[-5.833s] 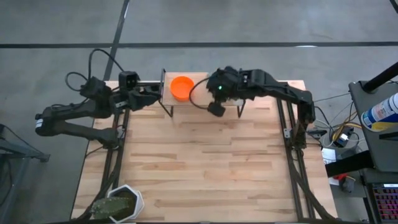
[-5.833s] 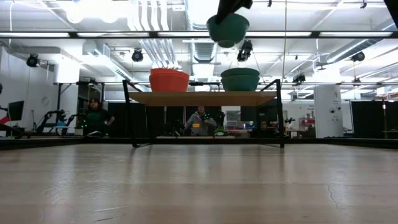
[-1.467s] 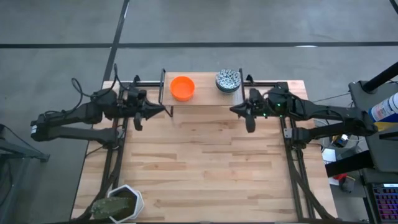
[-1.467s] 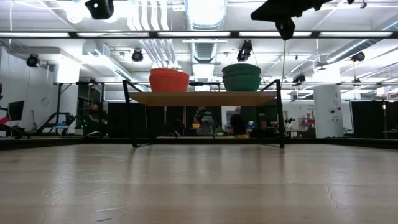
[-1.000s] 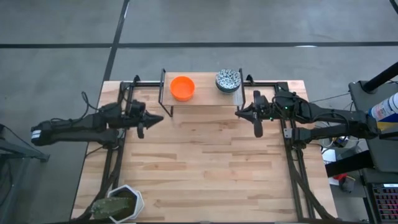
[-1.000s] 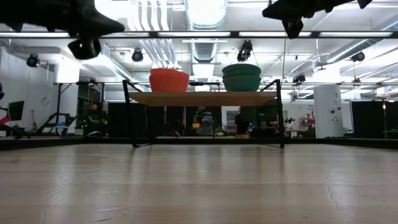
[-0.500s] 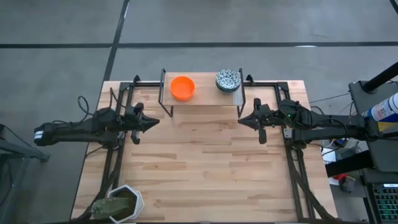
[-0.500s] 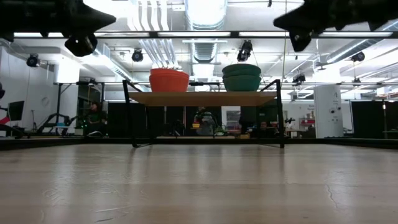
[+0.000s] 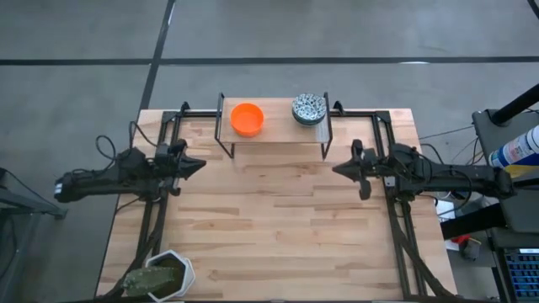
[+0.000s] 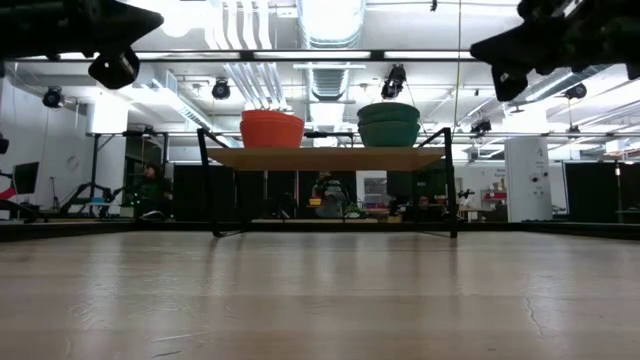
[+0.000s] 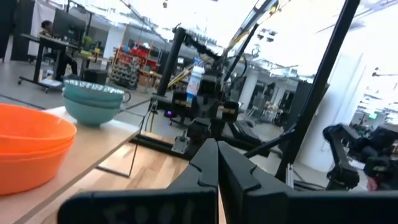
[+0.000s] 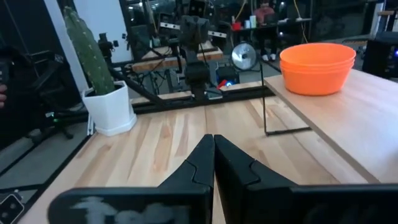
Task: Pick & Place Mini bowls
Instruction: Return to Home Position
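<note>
On a raised wooden shelf at the table's far side stand two stacks of mini bowls. The orange stack is on its left part. The stack that is speckled inside and teal outside is on its right part. Each stack rests on its bottom bowl's base. My left gripper hangs shut and empty near the shelf's left leg, pointing toward the table's right. My right gripper hangs shut and empty by the shelf's right leg, pointing left.
A white hexagonal pot with a cactus stands at the table's near left corner. The shelf's thin black legs stand on the tabletop. Bare wooden tabletop lies between the two arms and toward the near edge.
Both grippers, still shut and empty, have drawn back from the shelf: the left toward the table's near edge, the right toward the right and near edges. The bowl stacks have stayed where they were.
</note>
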Available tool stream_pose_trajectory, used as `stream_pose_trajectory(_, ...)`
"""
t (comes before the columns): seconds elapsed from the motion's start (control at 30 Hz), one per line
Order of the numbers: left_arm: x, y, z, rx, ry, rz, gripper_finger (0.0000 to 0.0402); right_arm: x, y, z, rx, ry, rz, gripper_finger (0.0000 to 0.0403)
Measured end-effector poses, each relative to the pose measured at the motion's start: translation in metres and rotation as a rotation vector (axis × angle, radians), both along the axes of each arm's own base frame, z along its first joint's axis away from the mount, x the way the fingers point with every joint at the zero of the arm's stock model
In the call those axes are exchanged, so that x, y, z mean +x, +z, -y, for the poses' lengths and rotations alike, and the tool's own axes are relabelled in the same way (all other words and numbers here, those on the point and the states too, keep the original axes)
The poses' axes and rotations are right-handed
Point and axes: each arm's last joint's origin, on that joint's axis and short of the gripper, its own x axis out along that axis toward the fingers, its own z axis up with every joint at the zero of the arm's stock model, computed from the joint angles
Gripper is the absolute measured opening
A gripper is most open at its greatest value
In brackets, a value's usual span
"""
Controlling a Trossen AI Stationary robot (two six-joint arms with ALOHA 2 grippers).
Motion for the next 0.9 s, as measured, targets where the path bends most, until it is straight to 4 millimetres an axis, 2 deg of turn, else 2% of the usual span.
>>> stream_pose_trajectory(0.3,-0.006,-0.006,0.001,0.002,0.001,0.026,0.0000,-0.009,-0.018,-0.002,0.041,-0.001,-0.068,0.0009)
stream_pose_trajectory(0.53,-0.007,-0.013,0.000,-0.003,0.013,0.000,0.0000,-0.013,-0.018,0.002,-0.001,-0.153,-0.051,0.0009)
stream_pose_trajectory(0.9,-0.016,-0.013,0.001,0.017,0.031,0.024,0.0000,-0.028,-0.043,0.001,0.012,-0.209,0.004,0.0009)
